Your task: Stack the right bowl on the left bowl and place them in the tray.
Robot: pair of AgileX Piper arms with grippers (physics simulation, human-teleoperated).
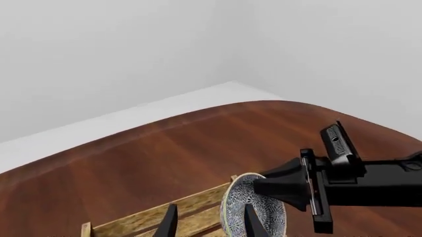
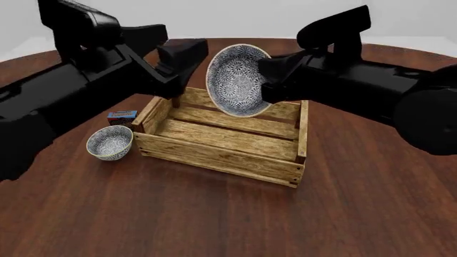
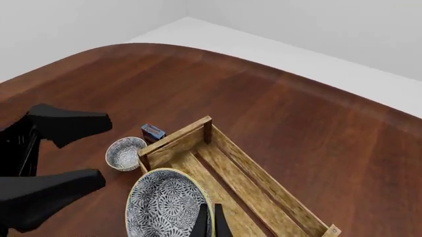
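Note:
The right bowl (image 2: 238,80), large with a blue-and-white pattern, hangs tilted on edge above the far side of the tray (image 2: 227,138), a crate of light wooden slats. My right gripper (image 2: 266,81) is shut on its rim, seen in the right wrist view as thin fingers (image 3: 201,223) pinching the bowl (image 3: 166,205). The left bowl (image 2: 110,143), smaller, sits upright on the table just left of the tray. My left gripper (image 2: 183,70) hovers open above the tray's far left corner, close beside the held bowl (image 1: 256,207) and apart from it.
A small blue-and-brown box (image 2: 123,116) stands behind the left bowl, against the tray's left end. Both black arms reach in from either side above the tray's far side. Brown wooden table (image 2: 228,214) spreads in front, with its curved far edge (image 1: 218,106) beyond.

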